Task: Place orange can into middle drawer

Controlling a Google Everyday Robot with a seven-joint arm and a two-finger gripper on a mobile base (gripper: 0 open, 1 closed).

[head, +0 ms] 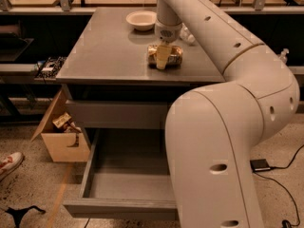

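Observation:
The orange can (175,56) lies on its side on the gray cabinet top (109,51), near the front edge. My gripper (162,61) comes down from above and sits right at the can, over its left-middle part, touching or nearly touching it. The middle drawer (118,208) is pulled wide open below, at the lower left of the view, and its tray holds nothing. My large white arm (223,141) fills the right side and hides the drawer's right part.
A pale bowl (141,19) stands at the back of the cabinet top, and a clear plastic bottle (187,34) lies behind the can. A closed gray drawer front (118,114) is above the open drawer. A cardboard box (61,137) and a shoe (9,163) are on the floor at the left.

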